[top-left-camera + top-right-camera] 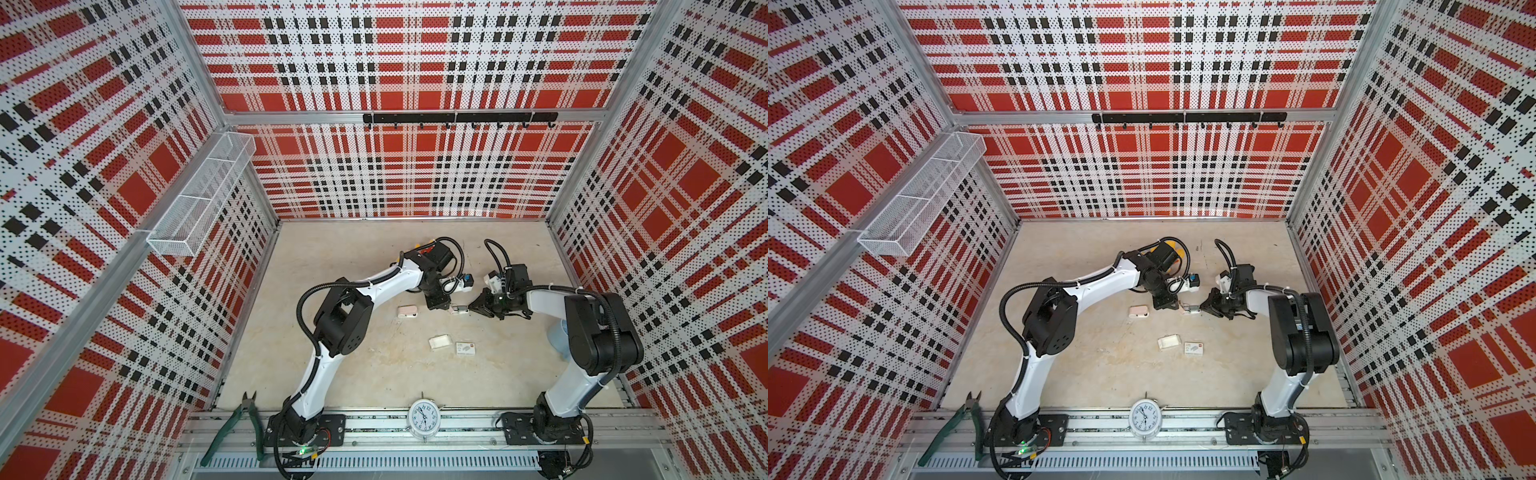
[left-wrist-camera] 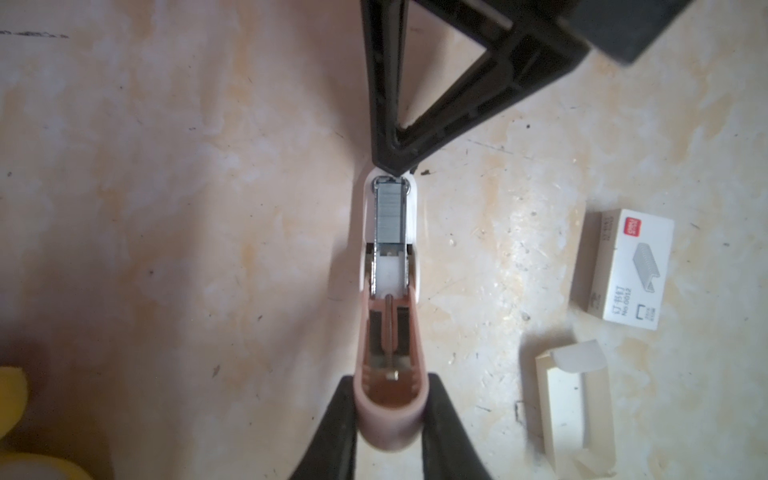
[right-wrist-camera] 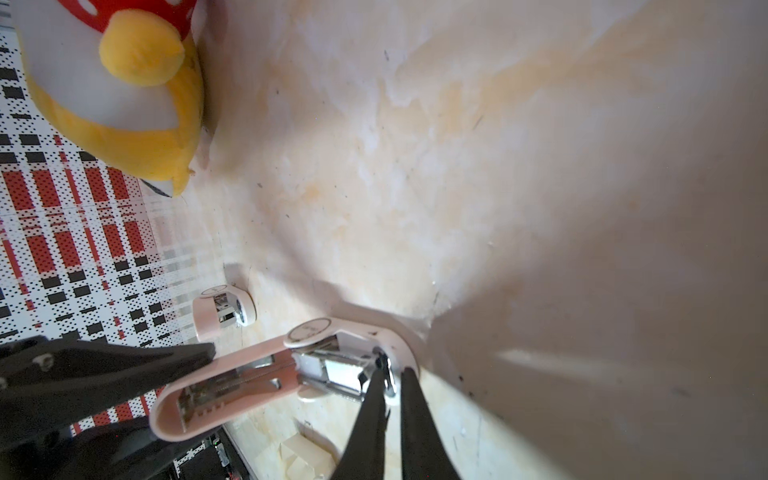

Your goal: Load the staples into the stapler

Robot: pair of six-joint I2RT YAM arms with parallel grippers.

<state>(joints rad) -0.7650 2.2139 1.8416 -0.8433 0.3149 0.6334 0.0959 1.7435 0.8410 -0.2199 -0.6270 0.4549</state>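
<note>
Seating the staples (image 2: 390,212) in the stapler (image 2: 409,266)
The left gripper (image 2: 390,401) is clamping its lid (image 2: 386,432) open. The right gripper (image 2: 395,168), closed and seemingly empty at its front, should be pressing gently and level.

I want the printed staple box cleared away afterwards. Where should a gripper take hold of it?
Take the staple box from straight above, across its two long side walls at mid-length. It lies flat, printed face up; the open tray sits off one short end, so the long sides look free.
</note>
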